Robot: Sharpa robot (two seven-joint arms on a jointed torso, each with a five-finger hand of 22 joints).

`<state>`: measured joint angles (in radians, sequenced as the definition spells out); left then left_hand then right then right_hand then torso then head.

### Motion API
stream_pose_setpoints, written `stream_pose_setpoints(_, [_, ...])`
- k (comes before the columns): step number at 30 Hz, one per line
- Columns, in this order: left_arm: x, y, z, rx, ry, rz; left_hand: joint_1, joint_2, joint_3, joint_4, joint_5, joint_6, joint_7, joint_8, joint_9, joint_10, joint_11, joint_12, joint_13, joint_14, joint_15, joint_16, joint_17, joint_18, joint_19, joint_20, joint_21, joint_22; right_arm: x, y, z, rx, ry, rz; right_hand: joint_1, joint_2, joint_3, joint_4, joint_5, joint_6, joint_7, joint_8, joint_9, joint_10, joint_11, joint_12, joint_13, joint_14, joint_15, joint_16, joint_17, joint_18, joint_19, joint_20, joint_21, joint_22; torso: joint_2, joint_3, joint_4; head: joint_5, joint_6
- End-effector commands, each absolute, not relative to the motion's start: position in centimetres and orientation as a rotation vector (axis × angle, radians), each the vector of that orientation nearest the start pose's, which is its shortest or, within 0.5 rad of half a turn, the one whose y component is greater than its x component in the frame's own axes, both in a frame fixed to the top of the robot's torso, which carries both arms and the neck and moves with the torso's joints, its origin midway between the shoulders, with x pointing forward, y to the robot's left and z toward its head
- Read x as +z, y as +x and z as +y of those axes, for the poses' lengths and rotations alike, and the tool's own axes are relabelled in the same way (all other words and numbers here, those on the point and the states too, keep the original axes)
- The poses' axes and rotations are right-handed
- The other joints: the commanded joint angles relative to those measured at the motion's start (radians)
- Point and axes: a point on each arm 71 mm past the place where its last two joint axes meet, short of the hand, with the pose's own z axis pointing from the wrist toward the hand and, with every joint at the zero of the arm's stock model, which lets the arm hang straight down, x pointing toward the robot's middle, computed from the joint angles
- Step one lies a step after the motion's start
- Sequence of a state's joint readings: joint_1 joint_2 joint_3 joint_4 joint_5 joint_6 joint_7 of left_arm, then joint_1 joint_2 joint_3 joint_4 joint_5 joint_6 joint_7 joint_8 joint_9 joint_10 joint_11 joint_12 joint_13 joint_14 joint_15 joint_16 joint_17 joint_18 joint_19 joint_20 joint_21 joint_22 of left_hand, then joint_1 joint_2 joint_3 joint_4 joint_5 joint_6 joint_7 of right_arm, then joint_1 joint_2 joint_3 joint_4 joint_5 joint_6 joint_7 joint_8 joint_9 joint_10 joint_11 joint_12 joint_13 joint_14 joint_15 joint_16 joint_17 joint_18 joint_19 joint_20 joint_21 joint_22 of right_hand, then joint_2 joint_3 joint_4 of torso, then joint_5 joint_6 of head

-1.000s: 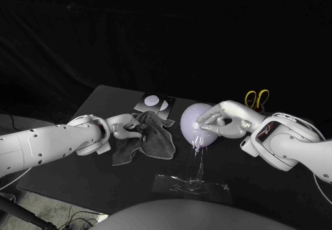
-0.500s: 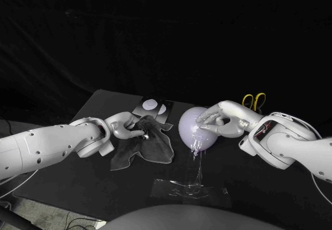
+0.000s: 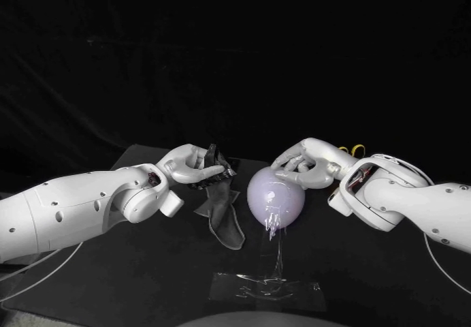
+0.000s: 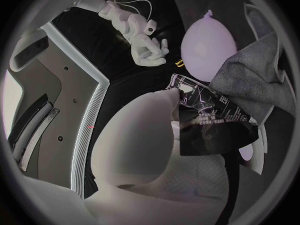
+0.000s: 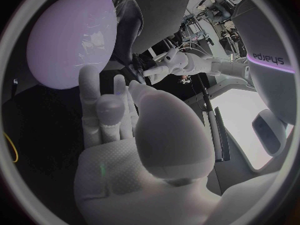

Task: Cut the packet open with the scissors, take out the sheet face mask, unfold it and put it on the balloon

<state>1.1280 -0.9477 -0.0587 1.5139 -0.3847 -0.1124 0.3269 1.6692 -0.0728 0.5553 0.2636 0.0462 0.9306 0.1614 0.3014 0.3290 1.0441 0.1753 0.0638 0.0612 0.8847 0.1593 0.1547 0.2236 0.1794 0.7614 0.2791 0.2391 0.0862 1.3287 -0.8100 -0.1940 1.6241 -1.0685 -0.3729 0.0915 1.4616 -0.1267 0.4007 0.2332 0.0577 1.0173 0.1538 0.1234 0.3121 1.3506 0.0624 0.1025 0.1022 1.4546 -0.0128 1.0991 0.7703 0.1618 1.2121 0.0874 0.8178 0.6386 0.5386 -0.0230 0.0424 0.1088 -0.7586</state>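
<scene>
The robot's left hand (image 3: pixel 195 169) holds a dark grey cloth up above the black table (image 3: pixel 393 272), fingers clamped on its upper edge. The cloth hangs in a narrow, crumpled strip just left of the pale lilac balloon (image 3: pixel 272 196). The balloon stands near the middle of the table on a clear stem whose base (image 3: pixel 270 281) is taped down on the near side. The right hand (image 3: pixel 302 167) rests its fingertips on the balloon's far upper side, fingers loosely bent and gripping nothing.

The glossy black packet (image 4: pixel 209 117) shows close against the left hand in the left wrist view, held in its fingers along with the cloth. The yellow loops of the scissors (image 3: pixel 350 148) peek out behind the right hand at the far right.

With no mask seen out of the packet, the work appears to stand before the unfolding step, with placement not yet done. The next move likely calls for getting the mask out of the packet so the sheet can be drawn open. It can then be draped over the balloon's near face with a light touch, since the balloon sits on a slender stem and could sway or tip.
</scene>
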Motion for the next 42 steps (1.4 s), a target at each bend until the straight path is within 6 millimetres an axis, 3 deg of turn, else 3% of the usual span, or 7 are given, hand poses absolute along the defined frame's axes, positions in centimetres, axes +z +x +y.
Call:
stream_pose_setpoints(1, [-21.2,46.9,23.7,-1.633,-0.922,1.616,-0.011,-0.002,0.007,-0.001,0.002,0.002,0.008,0.005,0.002,0.008,0.001,0.000,0.002,0.006,0.001,-0.004,-0.002,-0.002,-0.003,0.006,0.000,-0.001,-16.7,46.7,-15.2,1.012,0.062,1.725,-0.023,0.003,0.000,0.006,-0.004,0.001,-0.011,0.006,0.003,0.023,-0.006,0.014,0.017,0.008,-0.007,0.029,0.034,-0.004,0.013,-0.003,0.022,0.026,0.001,0.0021,-0.0026,-0.013,0.029])
stream_pose_setpoints(8, [-21.2,47.9,22.4,-1.681,-0.953,1.577,-0.026,-0.002,0.016,-0.006,0.002,-0.004,0.028,0.008,0.005,0.015,-0.007,0.000,0.002,0.009,-0.004,-0.006,-0.001,-0.013,0.000,0.013,0.000,-0.003,-16.0,48.2,-14.2,0.980,0.136,1.713,-0.051,0.008,-0.007,0.008,-0.005,0.003,-0.020,0.009,0.010,0.057,-0.017,0.053,0.069,0.016,-0.016,0.083,0.094,-0.011,0.031,-0.011,0.067,0.082,0.000,0.0044,-0.0024,-0.036,0.061])
stream_pose_setpoints(12, [-21.3,48.4,22.5,-1.664,-0.958,1.566,-0.039,-0.003,0.026,-0.009,0.002,-0.013,0.033,0.010,0.008,0.010,-0.005,-0.002,0.001,-0.003,-0.001,-0.016,-0.003,-0.031,-0.012,0.013,-0.009,-0.008,-15.9,48.6,-13.5,0.981,0.140,1.716,-0.058,0.009,-0.008,0.007,-0.005,-0.006,-0.017,0.004,0.010,0.046,-0.015,0.058,0.086,0.010,-0.015,0.079,0.081,-0.009,0.021,-0.011,0.054,0.067,0.001,0.0036,-0.0013,-0.044,0.067])
stream_pose_setpoints(20, [-21.4,48.7,22.8,-1.630,-0.942,1.565,-0.061,-0.007,0.047,-0.021,0.001,-0.018,0.041,0.023,0.018,-0.032,0.007,-0.004,0.000,-0.048,0.014,-0.042,-0.011,-0.071,-0.053,0.013,-0.036,-0.019,-15.6,48.8,-12.7,0.993,0.141,1.692,-0.063,0.013,-0.007,0.007,-0.004,-0.008,-0.016,0.003,0.011,0.039,-0.014,0.063,0.097,0.007,-0.014,0.081,0.080,-0.010,0.019,-0.010,0.056,0.071,0.000,0.0005,0.0012,-0.054,0.063])
stream_pose_setpoints(37, [-21.4,48.2,25.1,-1.546,-0.782,1.648,-0.074,-0.011,0.054,-0.034,0.001,-0.014,0.045,0.040,0.027,-0.052,0.011,-0.002,0.001,-0.068,0.020,-0.052,-0.013,-0.086,-0.067,0.012,-0.046,-0.019,-15.5,50.1,-10.6,1.026,0.155,1.644,-0.096,0.023,-0.012,-0.001,-0.003,0.005,-0.028,0.007,0.021,0.043,-0.026,0.161,0.236,0.021,-0.025,0.158,0.168,-0.024,0.055,-0.017,0.144,0.182,0.001,-0.0009,0.0033,-0.040,0.051])
stream_pose_setpoints(40, [-21.4,48.0,25.5,-1.536,-0.760,1.663,-0.083,-0.014,0.056,-0.046,0.001,-0.019,0.052,0.049,0.033,-0.097,0.020,-0.005,0.000,-0.093,0.029,-0.064,-0.016,-0.102,-0.102,0.013,-0.063,-0.022,-15.4,50.5,-10.2,1.033,0.155,1.641,-0.116,0.023,-0.020,0.002,-0.003,0.003,-0.027,0.004,0.024,0.023,-0.026,0.203,0.301,0.022,-0.024,0.179,0.190,-0.026,0.055,-0.017,0.157,0.201,0.001,-0.0011,0.0034,-0.038,0.050])
stream_pose_setpoints(42, [-21.4,47.9,25.7,-1.532,-0.752,1.668,-0.086,-0.014,0.056,-0.053,0.001,-0.020,0.058,0.053,0.035,-0.135,0.028,-0.004,-0.001,-0.132,0.038,-0.081,-0.024,-0.117,-0.187,0.014,-0.093,-0.030,-15.4,50.7,-9.9,1.037,0.152,1.643,-0.119,0.024,-0.021,0.003,-0.003,0.002,-0.027,0.004,0.024,0.020,-0.026,0.209,0.310,0.022,-0.024,0.181,0.193,-0.026,0.055,-0.017,0.157,0.202,0.000,-0.0003,0.0032,-0.036,0.049])
